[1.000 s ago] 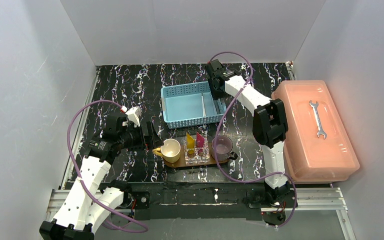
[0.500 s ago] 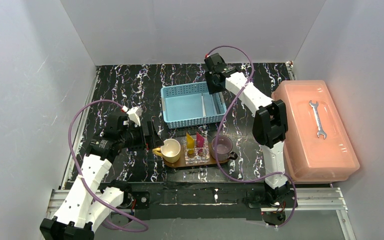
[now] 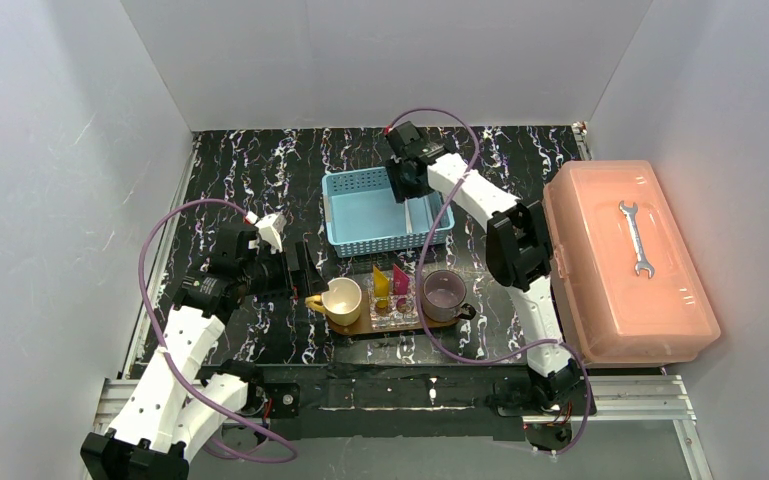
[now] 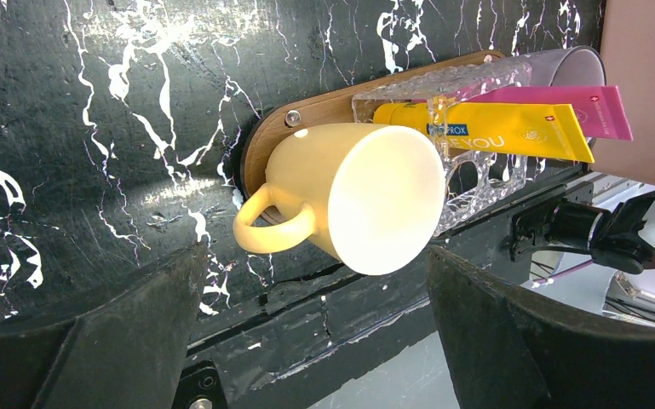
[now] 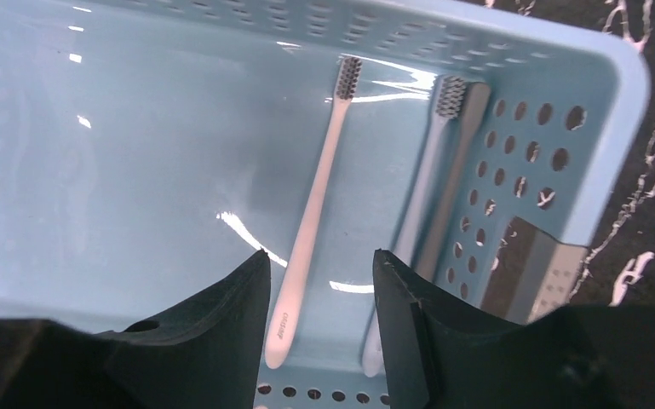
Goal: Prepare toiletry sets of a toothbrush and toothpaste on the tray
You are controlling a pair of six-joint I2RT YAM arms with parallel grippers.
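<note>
Table [image 3: 250, 170] is carrying everything. Pink box [image 3: 625, 265] is sitting along its right edge, wrench [image 3: 638, 238] lying on the lid. Blue basket [image 3: 380, 243] is sitting mid-table toward the far edge. Tray [image 3: 356, 327] is lying at the near edge, centre.

On the tray: yellow cup [image 3: 343, 300] is standing at the left end, purple cup [image 3: 445, 292] at the right end and a clear holder [image 3: 395, 310] between them. Both toothpaste tubes are standing in the holder, yellow [image 3: 381, 282] on the left and pink [image 3: 400, 279] on the right.

Both toothbrushes are lying in the basket, none on the tray. The white one [image 5: 315, 204] is lying flat on the floor. The grey one [image 5: 426, 179] is lying against the right wall [image 5: 562, 128].

Left gripper [image 3: 310, 268] is hovering just beside the yellow cup at the tray's left end, jaws spread wide, holding nothing. Right gripper [image 5: 319, 298] is hanging over the basket, jaws parted. The white brush handle is showing in the gap, not pinched.
</note>
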